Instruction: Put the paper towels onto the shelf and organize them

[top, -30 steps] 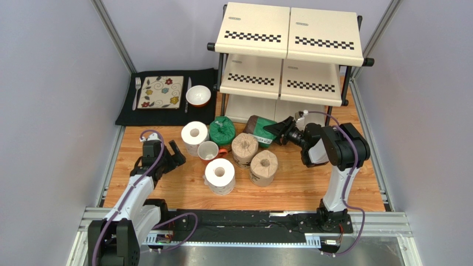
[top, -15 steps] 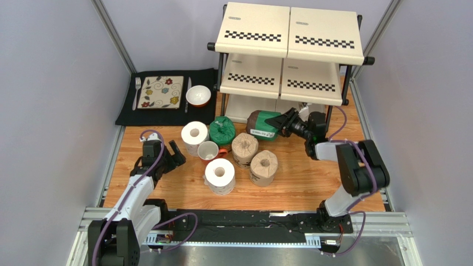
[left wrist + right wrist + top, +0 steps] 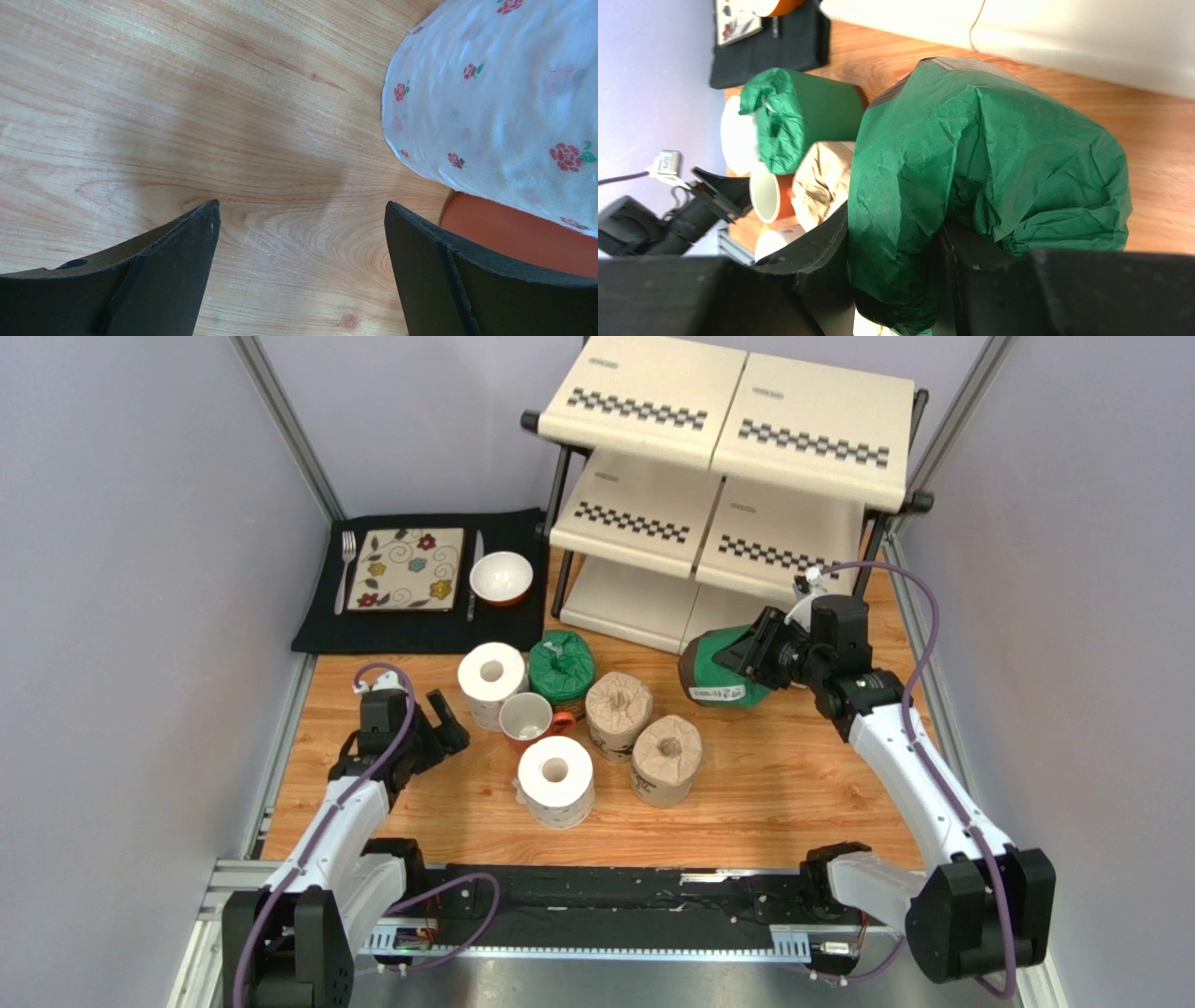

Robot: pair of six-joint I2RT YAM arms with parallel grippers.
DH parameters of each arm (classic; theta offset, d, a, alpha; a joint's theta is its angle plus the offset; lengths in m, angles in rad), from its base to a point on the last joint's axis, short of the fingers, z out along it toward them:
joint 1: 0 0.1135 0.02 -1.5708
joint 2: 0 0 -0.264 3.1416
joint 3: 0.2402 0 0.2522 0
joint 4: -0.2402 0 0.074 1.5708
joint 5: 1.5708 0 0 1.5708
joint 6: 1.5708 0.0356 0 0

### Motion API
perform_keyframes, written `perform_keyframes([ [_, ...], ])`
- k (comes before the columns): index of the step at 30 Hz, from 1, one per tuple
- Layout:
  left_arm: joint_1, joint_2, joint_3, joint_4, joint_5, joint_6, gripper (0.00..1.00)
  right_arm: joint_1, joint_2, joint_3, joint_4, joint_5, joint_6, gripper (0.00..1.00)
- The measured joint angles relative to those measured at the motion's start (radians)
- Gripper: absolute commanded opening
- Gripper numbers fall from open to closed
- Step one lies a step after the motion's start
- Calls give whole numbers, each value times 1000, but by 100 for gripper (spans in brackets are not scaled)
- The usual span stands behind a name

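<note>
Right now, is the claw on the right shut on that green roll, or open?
Shut on it. In the wrist view the right claw has its black fingers pinching the crumpled wrap of the green roll.

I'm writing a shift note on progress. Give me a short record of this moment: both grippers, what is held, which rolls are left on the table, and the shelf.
right gripper: shut on the held green roll
held roll position: in front of the shelf, by its lowest tier
left gripper: open, empty, low over the table
rolls on table: far white roll, near white roll, other green roll, left tan roll, right tan roll
shelf contents: no rolls visible
</note>
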Motion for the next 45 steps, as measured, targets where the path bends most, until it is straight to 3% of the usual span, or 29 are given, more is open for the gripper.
perform_keyframes([
  [14,1,2,2,-1,4,0,95,-1,-59,-26,-187,114,-87,27],
  [28,3,5,2,0,15,0,95,10,-65,169,-562,307,-238,27],
  [38,3,7,3,0,17,3,95,156,-13,169,-691,445,-256,30],
  [42,3,8,3,-1,17,3,95,227,21,169,-692,460,-248,39],
  [45,3,8,3,-1,17,3,95,273,63,167,-689,476,-234,51],
])
